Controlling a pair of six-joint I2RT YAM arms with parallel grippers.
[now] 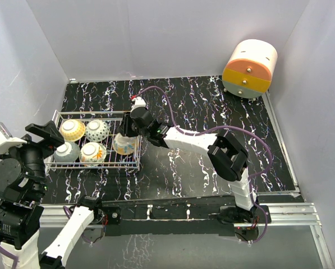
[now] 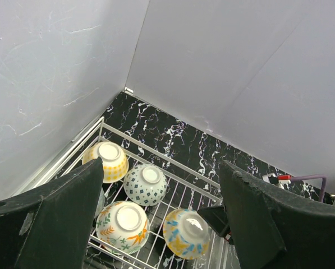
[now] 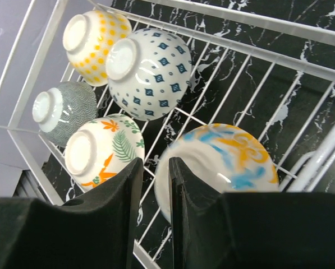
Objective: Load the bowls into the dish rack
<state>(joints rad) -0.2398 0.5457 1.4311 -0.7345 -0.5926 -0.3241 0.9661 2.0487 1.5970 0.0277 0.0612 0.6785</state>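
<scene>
R hand (image 3: 154, 171) part open by bowl (image 3: 223, 162) base, tight by rack (image 3: 319, 157) R edge.

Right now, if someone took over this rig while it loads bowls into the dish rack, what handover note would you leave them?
Left end effector: open, empty, raised at the rack's left end.
Right end effector: part open by the base of the upturned blue-and-yellow patterned ceramic bowl, inside the right end of the white wire dish rack.
Done: the yellow-dotted bowl, blue-diamond white bowl, grey scale-patterned bowl and orange-and-green leaf bowl sit upside down in the rack's left part.
Left: withdraw the right end effector. No bowl shows outside the rack.
</scene>
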